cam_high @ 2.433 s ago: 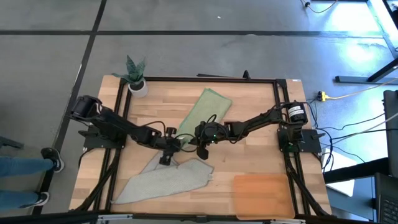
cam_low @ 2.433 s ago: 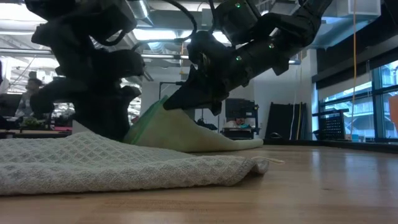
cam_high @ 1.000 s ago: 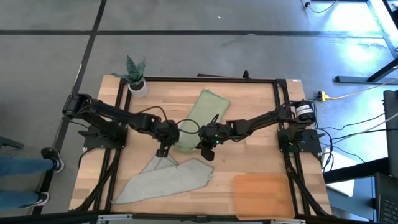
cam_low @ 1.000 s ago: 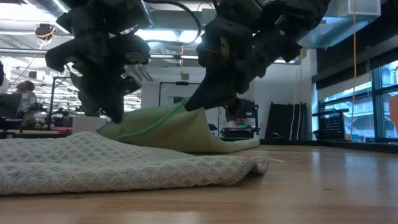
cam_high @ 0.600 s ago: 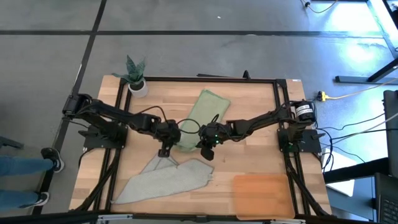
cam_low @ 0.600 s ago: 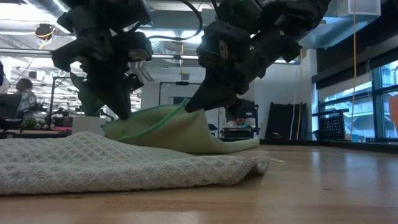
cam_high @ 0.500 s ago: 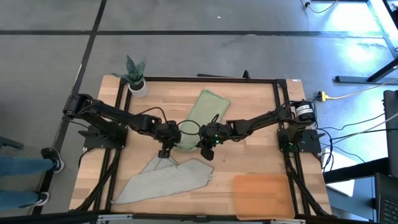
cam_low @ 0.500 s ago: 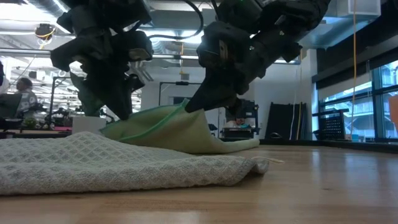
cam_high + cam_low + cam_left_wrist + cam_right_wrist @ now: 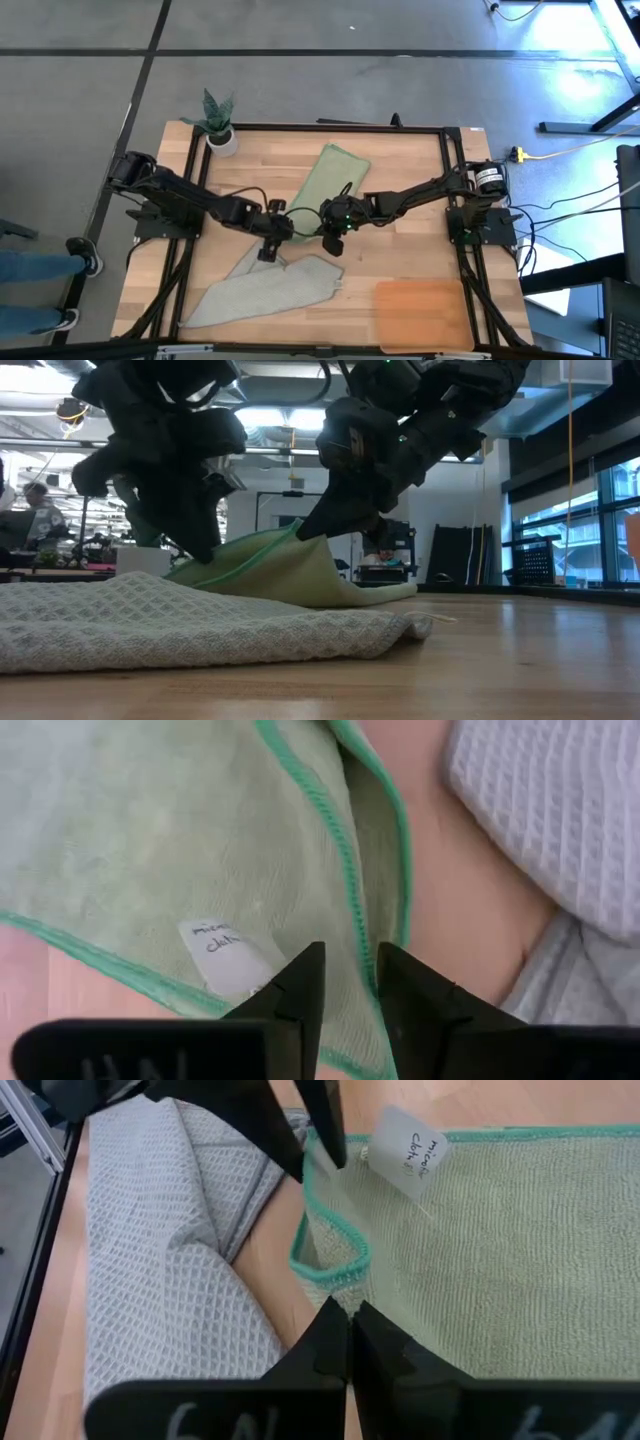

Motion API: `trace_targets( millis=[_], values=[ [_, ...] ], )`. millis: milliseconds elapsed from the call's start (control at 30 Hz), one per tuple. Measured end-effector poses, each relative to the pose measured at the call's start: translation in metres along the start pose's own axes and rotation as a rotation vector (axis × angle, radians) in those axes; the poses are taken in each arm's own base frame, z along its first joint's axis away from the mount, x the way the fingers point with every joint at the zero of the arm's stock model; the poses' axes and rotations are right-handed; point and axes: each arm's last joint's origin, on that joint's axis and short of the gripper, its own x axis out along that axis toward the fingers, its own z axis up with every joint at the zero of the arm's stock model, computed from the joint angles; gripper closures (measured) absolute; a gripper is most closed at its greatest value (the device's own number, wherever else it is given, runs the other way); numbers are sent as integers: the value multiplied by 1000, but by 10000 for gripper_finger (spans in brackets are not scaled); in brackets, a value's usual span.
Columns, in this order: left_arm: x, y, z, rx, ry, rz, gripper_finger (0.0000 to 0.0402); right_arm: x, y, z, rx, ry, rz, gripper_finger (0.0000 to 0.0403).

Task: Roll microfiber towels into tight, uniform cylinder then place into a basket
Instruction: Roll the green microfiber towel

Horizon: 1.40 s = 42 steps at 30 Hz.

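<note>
The pale green towel (image 9: 325, 175) lies slanted across the table's middle, and its near end is raised off the wood (image 9: 290, 575). My right gripper (image 9: 328, 240) is shut on that raised end. My left gripper (image 9: 347, 965) is just to its left, open. Its two fingers stand on either side of the towel's green hem (image 9: 352, 910), beside the white label (image 9: 222, 945). The grey waffle towel (image 9: 270, 288) lies crumpled near the front left. The orange-brown basket (image 9: 422, 315) rests at the front right. My left gripper straddles the hem, and I cannot tell whether its fingers touch the cloth. My right gripper pinches a small fold of the green towel's hemmed near edge (image 9: 335, 1280) between its two fingers, slanting down from the table's right. That edge is held up clear of the table (image 9: 305, 532) while the towel's far part lies flat.
A small potted plant (image 9: 215, 120) stands at the far left corner. The grey towel (image 9: 150, 625) fills the near left foreground. Bare wood lies between the towels and the basket. A person (image 9: 40, 500) sits far off in the room.
My left gripper has risen a little, hardly moving across the table. The green towel's near edge stays raised, and my right gripper has shifted a little sideways and turned.
</note>
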Motion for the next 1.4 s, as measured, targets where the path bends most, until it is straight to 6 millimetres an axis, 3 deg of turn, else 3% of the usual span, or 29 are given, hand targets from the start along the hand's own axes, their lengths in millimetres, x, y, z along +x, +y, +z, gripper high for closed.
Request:
trace_targets(
  millis=[333, 1000, 1400],
  values=[
    [-2, -11, 0, -81, 0, -86, 319, 0, -1, 0, -23, -1, -1, 400],
    [-2, -9, 0, -117, -7, -27, 319, 0, -1, 0, -23, -2, -2, 400],
    [20, -12, -7, -99, 73, 23, 319, 0, -1, 1, -19, -4, -1, 400]
  ],
)
